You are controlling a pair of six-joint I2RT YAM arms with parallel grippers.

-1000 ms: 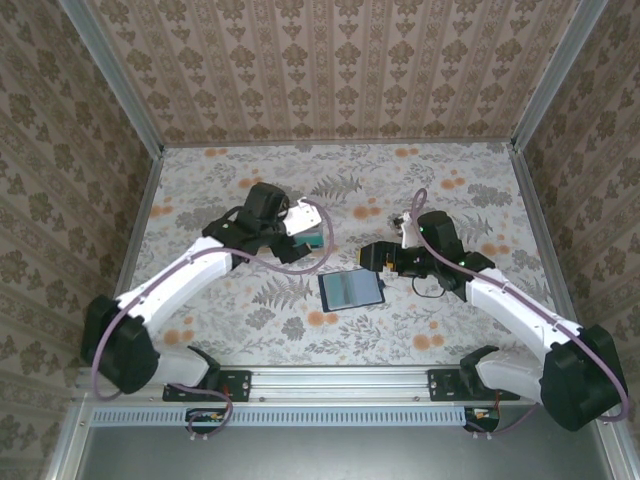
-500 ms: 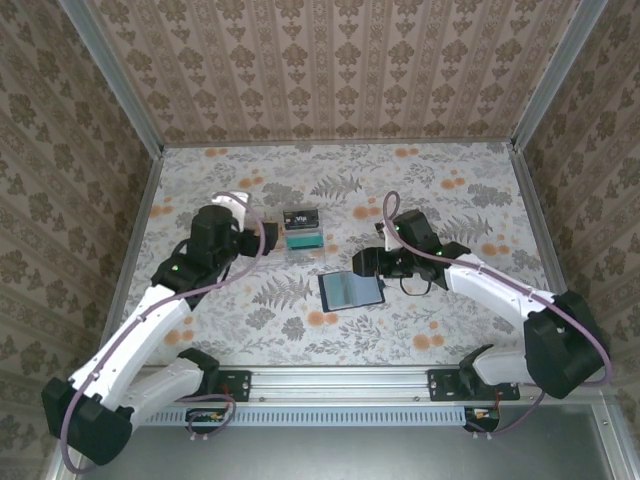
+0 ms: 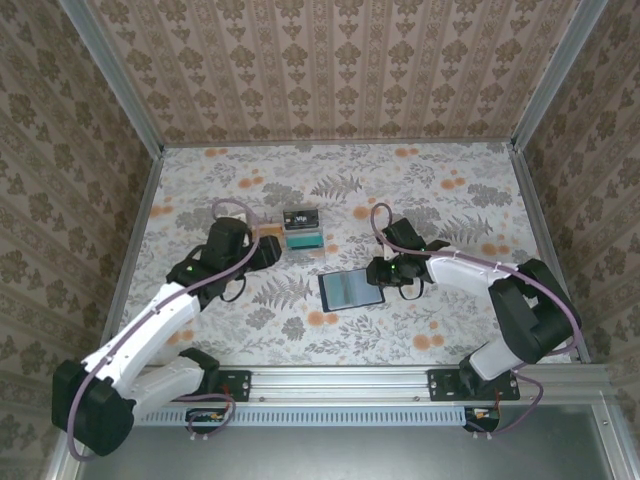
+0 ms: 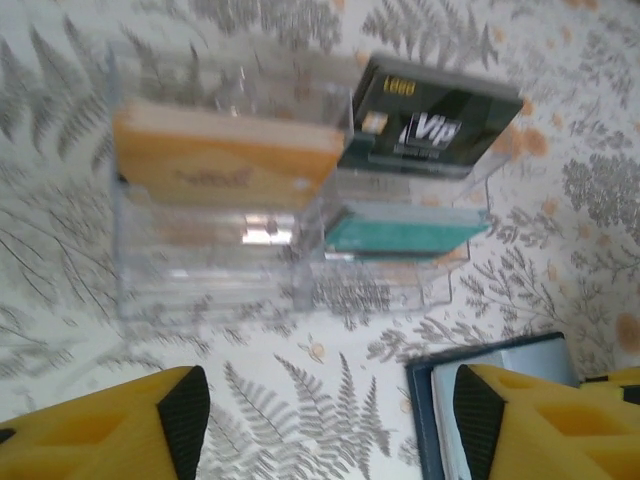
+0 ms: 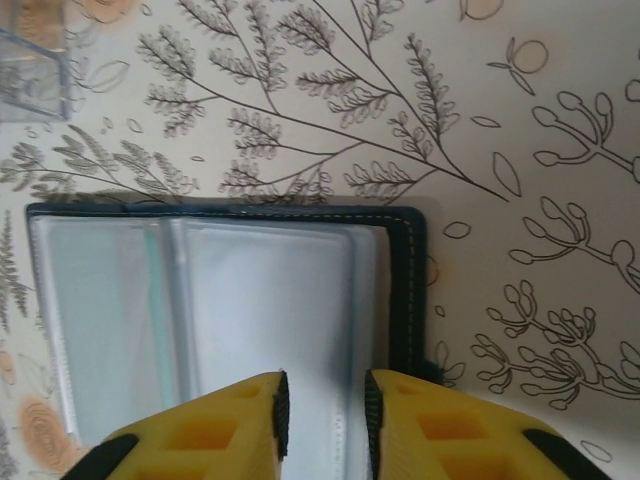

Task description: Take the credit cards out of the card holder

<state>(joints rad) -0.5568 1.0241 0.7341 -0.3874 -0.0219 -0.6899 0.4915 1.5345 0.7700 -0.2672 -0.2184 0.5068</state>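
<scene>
Right wrist view: the right gripper, fingers a narrow slit apart with nothing visibly between them, hovers over the open wallet, at its 3 o'clock edge seen from above. It should pinch a card edge alone, never the frosted sleeve. The left gripper gapes wide.

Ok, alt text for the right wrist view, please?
The right hand, its yellow fingers a narrow gap apart, is poised over the open navy card holder and its greyish see-through sleeves. It lies on a fern-patterned table; a clear box corner shows top left.
</scene>
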